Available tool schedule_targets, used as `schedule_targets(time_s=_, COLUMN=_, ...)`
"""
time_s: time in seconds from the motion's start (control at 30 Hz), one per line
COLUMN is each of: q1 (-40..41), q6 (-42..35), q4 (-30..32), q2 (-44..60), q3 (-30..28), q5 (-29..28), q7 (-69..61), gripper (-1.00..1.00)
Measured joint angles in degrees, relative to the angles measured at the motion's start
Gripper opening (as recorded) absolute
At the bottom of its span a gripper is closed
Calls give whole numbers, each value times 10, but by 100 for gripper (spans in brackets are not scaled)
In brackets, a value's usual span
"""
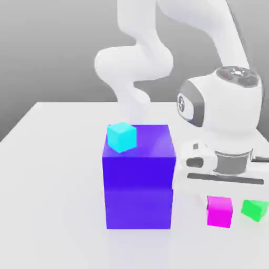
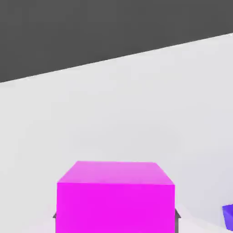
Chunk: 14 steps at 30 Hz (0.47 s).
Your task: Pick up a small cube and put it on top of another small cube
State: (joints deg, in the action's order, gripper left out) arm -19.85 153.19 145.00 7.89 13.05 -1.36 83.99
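Observation:
In the exterior view a small magenta-pink cube (image 1: pixel 219 211) sits low at the right, directly under the white hand. My gripper (image 1: pixel 219 202) is shut on this small cube. The hand view has the same cube (image 2: pixel 115 195) close up, with a dark fingertip (image 2: pixel 177 214) against each of its two sides. Whether it rests on the table or hangs just above it I cannot tell. A small cyan cube (image 1: pixel 122 136) sits on top of the large blue-violet cube (image 1: pixel 139 184), near its left edge. A small green cube (image 1: pixel 255 209) lies just to the right of the magenta one.
The large blue-violet cube stands to the exterior view's left of my hand, and a corner of it (image 2: pixel 229 216) appears in the hand view. The white table (image 1: pixel 47 173) runs wide to the exterior view's left and front.

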Motion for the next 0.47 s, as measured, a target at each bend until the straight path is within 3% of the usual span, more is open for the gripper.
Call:
schedule_targets(time_s=0.07, q1=-67, q6=36, q4=-1, q2=42, q3=7, q5=-52, q7=76, gripper=-100)
schedule_targets(time_s=0.1, q1=-90, q6=52, q4=-3, q2=62, q3=3, q5=-71, q7=100, gripper=100)
schedule_targets(time_s=0.33, q1=-104, q6=55, q4=-4, q2=67, q3=5, q5=-79, q7=113, gripper=100)
schedule_targets(time_s=0.47, q1=-98, q6=-5, q4=0, q2=1, q3=24, q5=-34, q7=83, gripper=100)
